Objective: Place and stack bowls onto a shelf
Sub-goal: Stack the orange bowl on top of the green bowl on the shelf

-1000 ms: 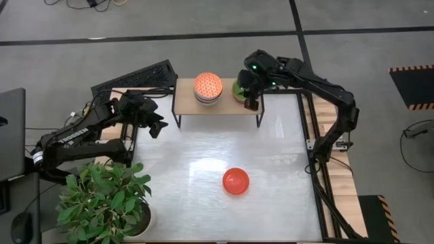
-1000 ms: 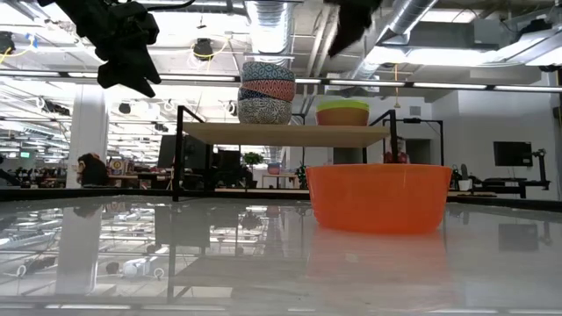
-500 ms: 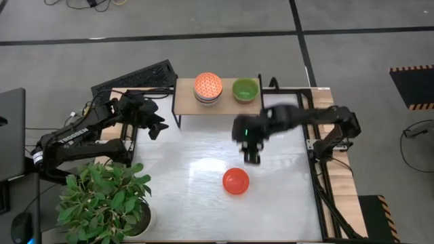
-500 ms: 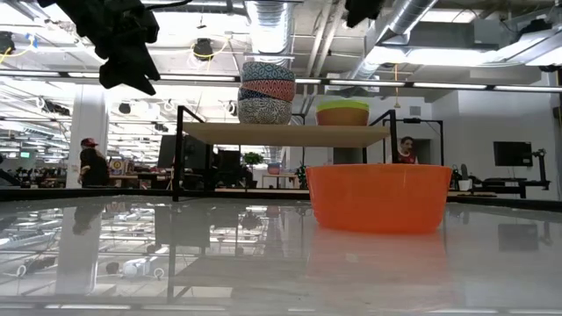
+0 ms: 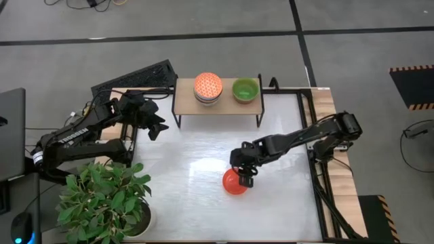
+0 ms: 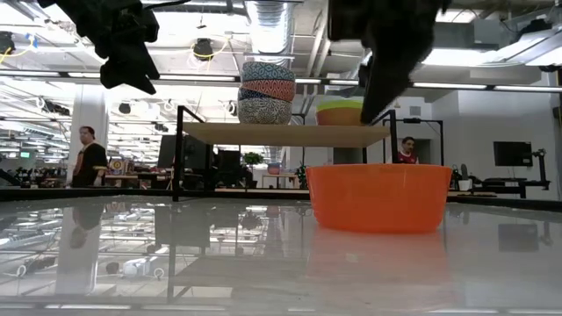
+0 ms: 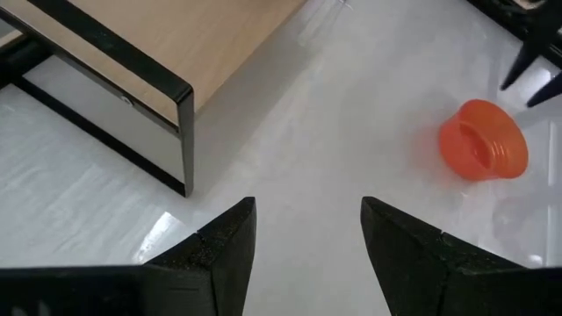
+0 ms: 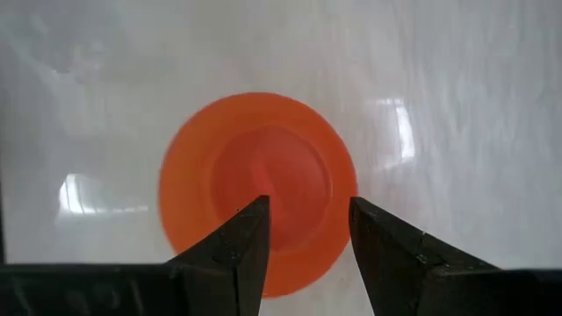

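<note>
A plain orange bowl (image 5: pixel 234 183) stands upright on the white table, also in the low view (image 6: pixel 379 197) and the left wrist view (image 7: pixel 481 140). My right gripper (image 5: pixel 245 177) hangs open just above it (image 8: pixel 307 215), fingers pointing down over its right half (image 8: pixel 259 189), clear of the rim. The wooden shelf (image 5: pixel 184 102) holds a stack of three patterned bowls (image 6: pixel 266 92) and a green bowl nested in a yellowish one (image 6: pixel 342 112). My left gripper (image 5: pixel 157 127) waits open beside the shelf's left end (image 7: pixel 307 228).
A potted plant (image 5: pixel 102 200) stands at the table's near left corner. The shelf's black legs (image 7: pixel 183 145) stand on the table's far part. White tabletop (image 5: pixel 183 163) lies between shelf and orange bowl. People walk in the room behind (image 6: pixel 86 154).
My right gripper has left the green bowl on the shelf's right end and swung toward the table's near edge, then down, ending just above the orange bowl. The bowls have stayed where they were.
</note>
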